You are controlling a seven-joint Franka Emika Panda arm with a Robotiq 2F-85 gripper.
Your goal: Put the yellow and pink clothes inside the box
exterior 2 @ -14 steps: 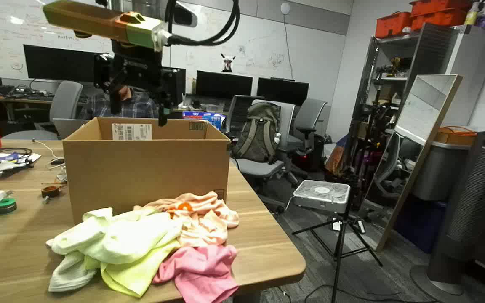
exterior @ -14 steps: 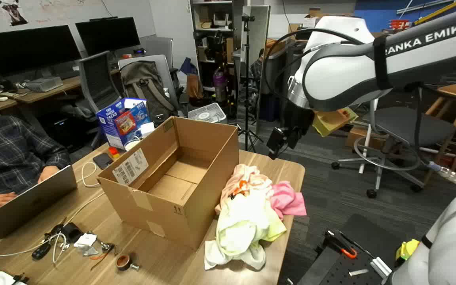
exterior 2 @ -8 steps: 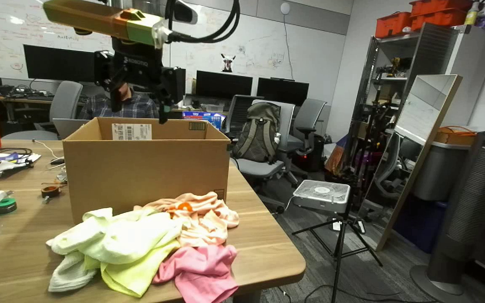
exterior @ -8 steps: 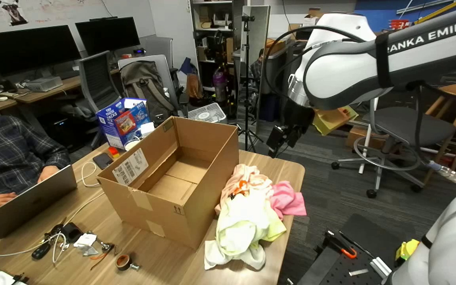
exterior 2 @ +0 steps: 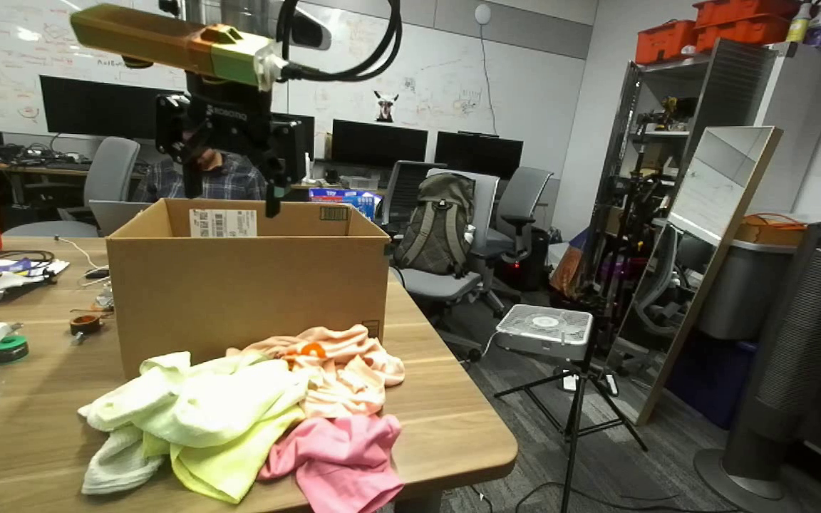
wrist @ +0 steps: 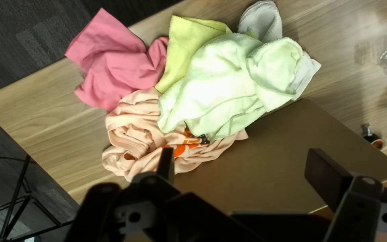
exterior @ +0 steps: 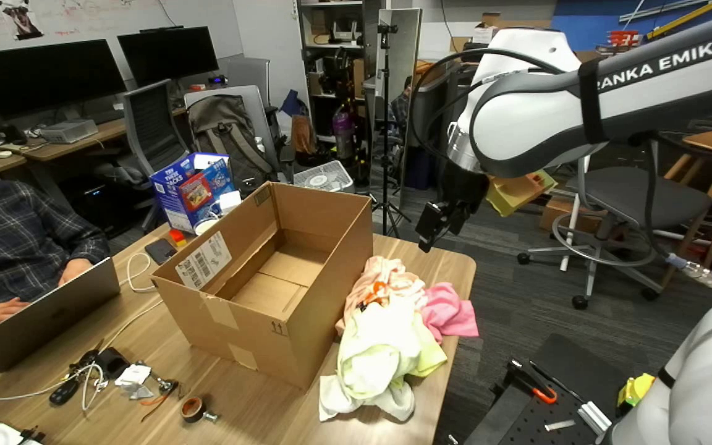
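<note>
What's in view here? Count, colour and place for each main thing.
Table: 1, brown, foreground
Cardboard box: 1, brown, on the table
Pink cloth: 1, pink, reaching past the table's edge
Pale green cloth: apparently 1, pale green, beside the box
Yellow cloth: 1, yellow, partly under the pale green one
Peach cloth: 1, peach with orange print, beside the box
Grey cloth: count unclear, light grey, by the pale green one
Laptop: 1, grey, on the table
Monitors: at least 3, black, background
Backpack: 1, olive, on a grey chair
Person's hands: 2, bare, at the laptop
Robot arm: 1, mostly white, beside the table
Gripper: 1, black, above the table, jaws apart
</note>
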